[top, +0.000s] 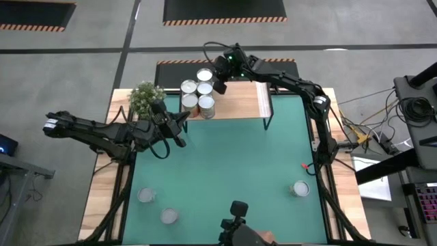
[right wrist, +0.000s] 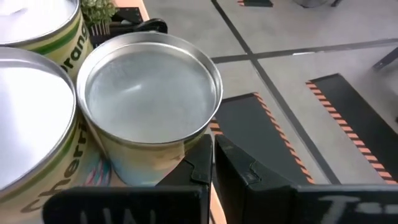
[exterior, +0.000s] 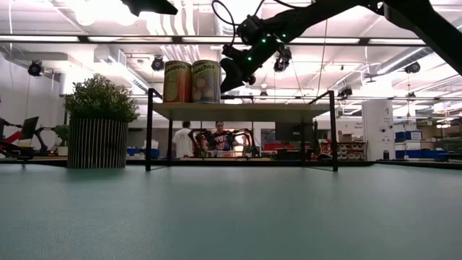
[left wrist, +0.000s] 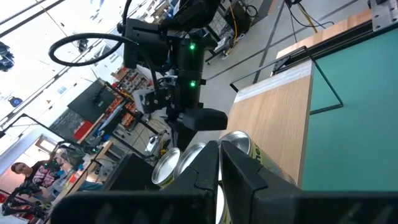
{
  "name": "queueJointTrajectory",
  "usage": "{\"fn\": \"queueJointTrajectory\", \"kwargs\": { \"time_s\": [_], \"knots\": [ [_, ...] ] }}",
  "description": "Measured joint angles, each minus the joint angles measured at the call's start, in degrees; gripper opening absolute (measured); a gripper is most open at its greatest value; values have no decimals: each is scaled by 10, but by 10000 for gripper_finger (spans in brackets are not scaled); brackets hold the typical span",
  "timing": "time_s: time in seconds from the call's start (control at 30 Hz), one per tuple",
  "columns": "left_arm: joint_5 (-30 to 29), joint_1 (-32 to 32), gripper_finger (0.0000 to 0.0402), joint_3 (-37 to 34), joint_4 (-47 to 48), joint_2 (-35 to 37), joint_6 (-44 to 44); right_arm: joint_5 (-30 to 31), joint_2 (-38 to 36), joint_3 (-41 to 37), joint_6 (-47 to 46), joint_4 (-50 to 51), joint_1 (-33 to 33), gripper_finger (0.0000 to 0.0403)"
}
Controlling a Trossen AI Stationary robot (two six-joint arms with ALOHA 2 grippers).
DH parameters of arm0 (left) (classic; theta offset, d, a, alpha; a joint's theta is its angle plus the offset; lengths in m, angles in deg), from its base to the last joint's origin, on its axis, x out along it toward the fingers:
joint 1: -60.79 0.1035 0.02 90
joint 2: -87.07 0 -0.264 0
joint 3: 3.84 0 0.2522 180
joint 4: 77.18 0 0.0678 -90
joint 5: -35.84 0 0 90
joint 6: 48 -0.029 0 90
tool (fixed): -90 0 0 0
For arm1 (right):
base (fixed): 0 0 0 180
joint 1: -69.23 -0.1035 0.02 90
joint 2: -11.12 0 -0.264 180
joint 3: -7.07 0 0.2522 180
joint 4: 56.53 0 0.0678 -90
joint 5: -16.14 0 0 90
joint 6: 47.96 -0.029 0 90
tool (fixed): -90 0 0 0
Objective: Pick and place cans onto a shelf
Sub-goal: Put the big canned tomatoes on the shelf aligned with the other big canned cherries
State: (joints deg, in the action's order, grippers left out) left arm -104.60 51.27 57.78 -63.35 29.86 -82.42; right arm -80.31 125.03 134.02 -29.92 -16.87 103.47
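Several cans (top: 197, 91) with silvery tops stand upright in a cluster on the left end of the light-wood shelf (top: 239, 102). The low view shows two of them (exterior: 192, 81) on the board (exterior: 245, 110). My right gripper (top: 220, 85) is shut just right of the far can (right wrist: 149, 106), at its side. My left gripper (top: 183, 118) is shut at the shelf's near left, pointing at the cluster (left wrist: 239, 144). Three more cans (top: 146, 196) (top: 168, 216) (top: 300, 188) stand on the green table. My right gripper's shut fingertips (right wrist: 205, 146) stand level against the lower side wall (right wrist: 180, 149) of the far can, coming from the table's right; I cannot tell whether they touch it. My left gripper's shut fingertips (left wrist: 214, 152) stand close before the near cans; whether they touch I cannot tell.
A potted plant (top: 145, 98) stands on the table just left of the shelf, beside my left arm. The shelf's right half is bare board. A camera mount (top: 237, 212) sits at the table's near edge. People (exterior: 198, 139) show in the room beyond.
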Motion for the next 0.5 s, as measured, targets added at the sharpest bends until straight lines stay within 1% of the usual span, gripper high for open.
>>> {"fn": "queueJointTrajectory", "kwargs": {
  "time_s": [0.5],
  "knots": [
    [0,0,0,0,0,0,0,0,0,0,-4,-6,-4,9]
  ]
}}
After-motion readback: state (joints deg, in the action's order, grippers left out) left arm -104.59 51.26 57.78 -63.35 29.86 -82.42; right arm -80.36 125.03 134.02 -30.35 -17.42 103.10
